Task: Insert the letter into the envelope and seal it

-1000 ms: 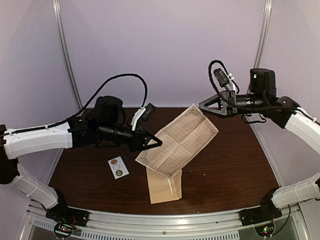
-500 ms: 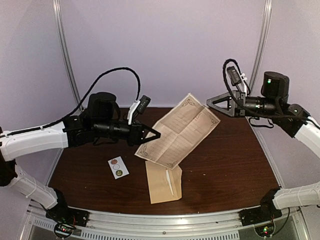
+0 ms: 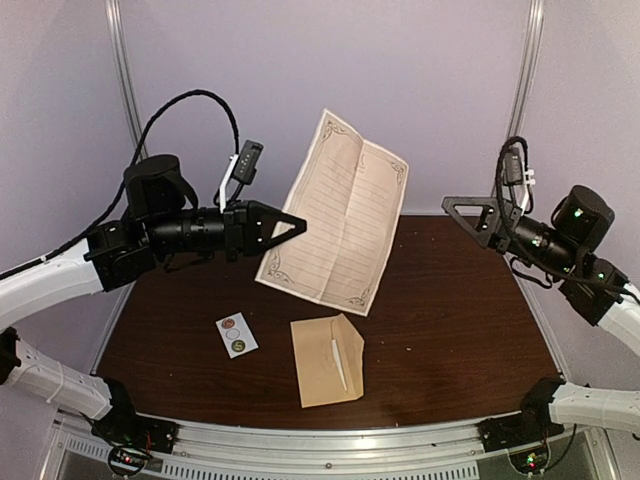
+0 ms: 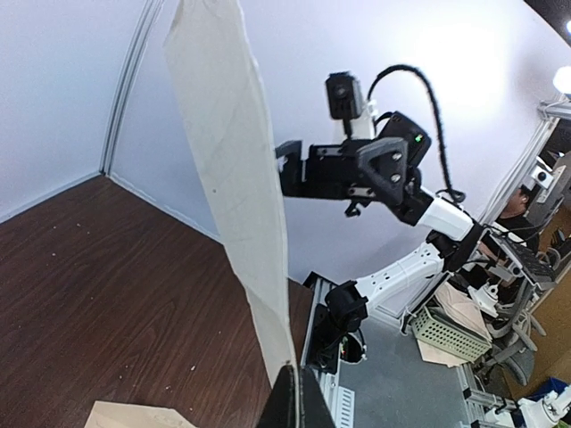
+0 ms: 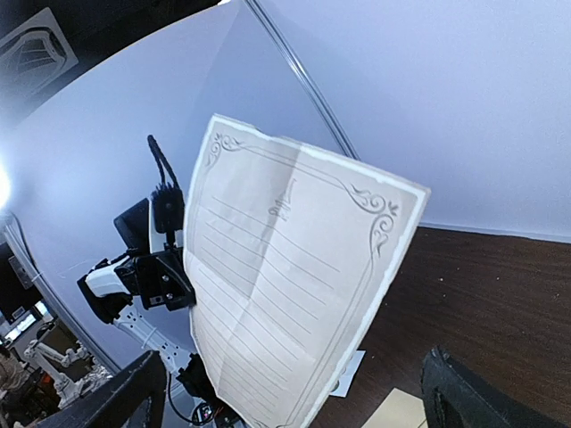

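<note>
One envelope [image 3: 315, 372], dark wood table [image 3: 450, 320], lilac walls [image 3: 420, 80]

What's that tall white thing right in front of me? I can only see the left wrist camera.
Observer: That's the letter, edge-on to you. The top camera shows its face: ruled lines inside a curly border.
Operator: Is it lying down?
Observer: No. The left gripper pinches its edge and holds it nearly upright, lifted above the table.
Operator: Where's the envelope? I only see a tan corner.
Observer: The envelope lies flat on the table below the letter, with a small sticker card beside it on the left arm's side.
</note>
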Motion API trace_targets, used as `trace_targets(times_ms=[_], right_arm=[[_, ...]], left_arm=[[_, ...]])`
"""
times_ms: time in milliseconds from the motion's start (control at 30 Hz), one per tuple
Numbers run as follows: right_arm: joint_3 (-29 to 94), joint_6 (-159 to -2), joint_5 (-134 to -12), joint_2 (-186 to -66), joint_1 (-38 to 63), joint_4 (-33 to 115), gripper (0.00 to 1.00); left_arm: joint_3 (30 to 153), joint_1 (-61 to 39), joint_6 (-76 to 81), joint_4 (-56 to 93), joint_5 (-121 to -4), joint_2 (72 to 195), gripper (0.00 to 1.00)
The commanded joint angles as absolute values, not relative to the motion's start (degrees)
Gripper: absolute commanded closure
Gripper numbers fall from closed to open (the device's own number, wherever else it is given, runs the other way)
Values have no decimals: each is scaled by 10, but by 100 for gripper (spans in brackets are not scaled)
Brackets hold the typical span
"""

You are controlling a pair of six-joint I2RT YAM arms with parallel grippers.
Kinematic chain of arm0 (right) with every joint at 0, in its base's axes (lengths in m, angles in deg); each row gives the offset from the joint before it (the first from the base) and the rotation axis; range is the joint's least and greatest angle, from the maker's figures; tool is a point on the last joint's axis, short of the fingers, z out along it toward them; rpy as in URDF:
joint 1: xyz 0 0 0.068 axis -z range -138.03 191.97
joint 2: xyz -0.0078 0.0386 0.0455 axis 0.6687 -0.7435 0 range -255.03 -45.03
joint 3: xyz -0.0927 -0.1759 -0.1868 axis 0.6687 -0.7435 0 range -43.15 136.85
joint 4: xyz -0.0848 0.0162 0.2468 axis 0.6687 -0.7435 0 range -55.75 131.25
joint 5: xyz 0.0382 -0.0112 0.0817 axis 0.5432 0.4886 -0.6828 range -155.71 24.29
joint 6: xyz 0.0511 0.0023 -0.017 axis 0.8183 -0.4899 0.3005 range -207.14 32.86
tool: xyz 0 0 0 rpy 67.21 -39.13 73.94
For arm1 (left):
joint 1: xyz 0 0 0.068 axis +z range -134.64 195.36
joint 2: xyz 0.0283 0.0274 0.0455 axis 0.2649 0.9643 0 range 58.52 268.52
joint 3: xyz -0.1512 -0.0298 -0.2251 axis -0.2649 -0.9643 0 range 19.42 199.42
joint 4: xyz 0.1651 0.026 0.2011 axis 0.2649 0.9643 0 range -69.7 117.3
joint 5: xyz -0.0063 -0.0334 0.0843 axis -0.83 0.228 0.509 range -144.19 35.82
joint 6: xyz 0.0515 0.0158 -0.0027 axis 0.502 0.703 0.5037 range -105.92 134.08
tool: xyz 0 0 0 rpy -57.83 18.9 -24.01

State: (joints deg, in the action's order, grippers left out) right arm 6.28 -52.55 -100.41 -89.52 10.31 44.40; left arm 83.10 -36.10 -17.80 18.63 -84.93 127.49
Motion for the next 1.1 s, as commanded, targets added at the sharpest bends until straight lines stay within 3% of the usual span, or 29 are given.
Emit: trace_targets(times_ms=[0,200,300,367,533,633,800,967,1067], right_arm=[[20,-475,-1042,-922,89,562,0],[13,-447,-1071,-981,50,637,0],[27,-449,-1078,-1009,23,650,5],[39,-452,-1081,-1021,8,656,15],[43,-448,-1075,-1026,1,666,53],[40,-446,-1061,-1022,1,667,66],[34,-435,-1047,-1016,1,681,78],[29,-441,-1026,-1003,1,672,100],[26,-446,-1016,-995,1,660,100]], left_arm=[[852,-358,-191,130,-881,1270,100],[860,-358,-187,109,-903,1277,100],[867,-358,-185,110,-906,1283,100],[870,-358,-184,111,-905,1284,100],[873,-358,-184,108,-900,1286,100],[871,-358,-184,108,-901,1288,100],[869,-358,-185,106,-902,1287,100],[864,-358,-184,112,-885,1282,100],[862,-358,-184,118,-869,1278,100]])
